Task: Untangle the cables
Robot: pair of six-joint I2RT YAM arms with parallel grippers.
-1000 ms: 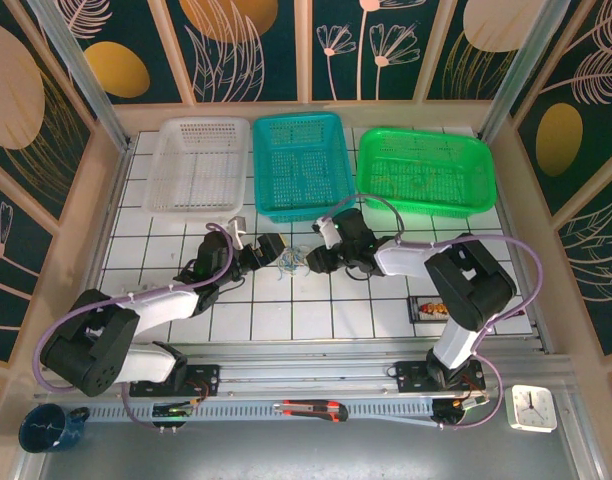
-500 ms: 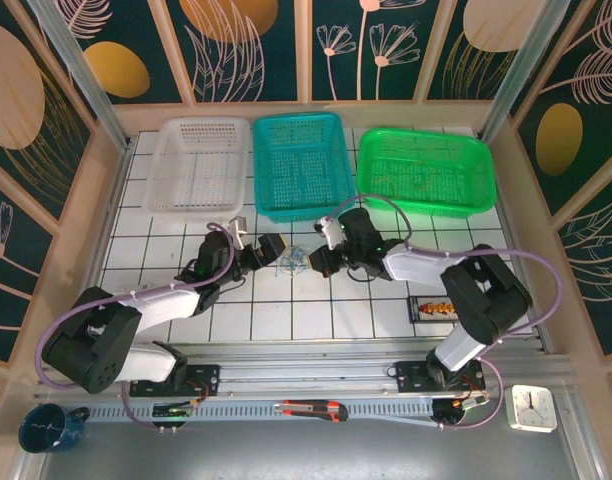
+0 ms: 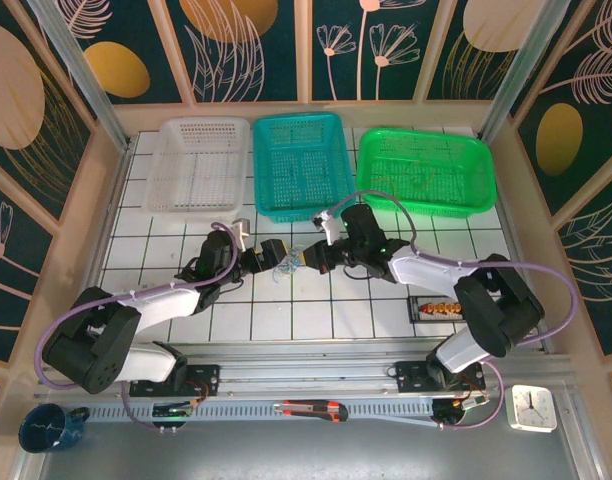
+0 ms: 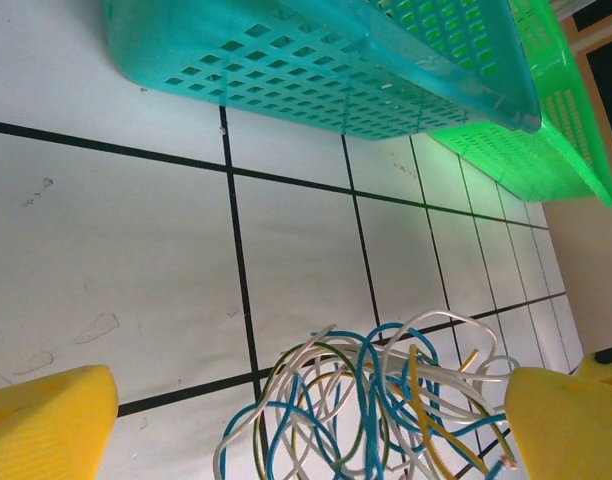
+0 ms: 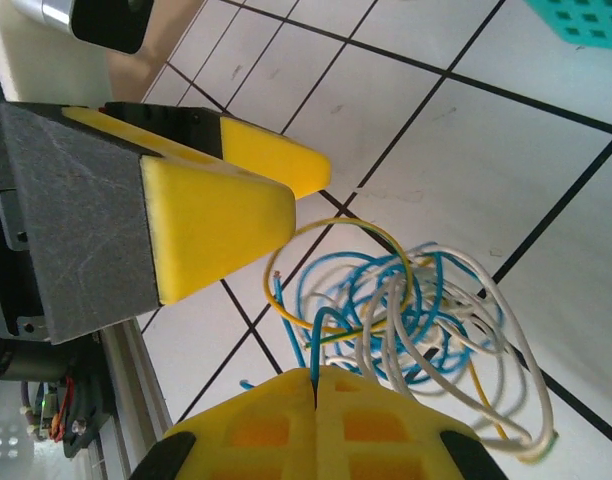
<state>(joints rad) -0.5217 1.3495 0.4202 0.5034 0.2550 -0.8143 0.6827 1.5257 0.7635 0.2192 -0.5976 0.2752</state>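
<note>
Few cables (image 4: 386,400) — between left gripper (image 4: 306,425) and right gripper (image 5: 314,385)

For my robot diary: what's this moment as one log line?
left jaws: open beside tangle of thin blue, white, yellow wires | right jaws: shut on it

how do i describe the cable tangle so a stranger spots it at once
Find the teal basket, middle of three at the far side of the table. On the white tiles before it, between the left gripper and right gripper, lies the cable tangle. It is a small knot of thin blue, white and yellow wires, unlike the thick purple arm cables.
</note>
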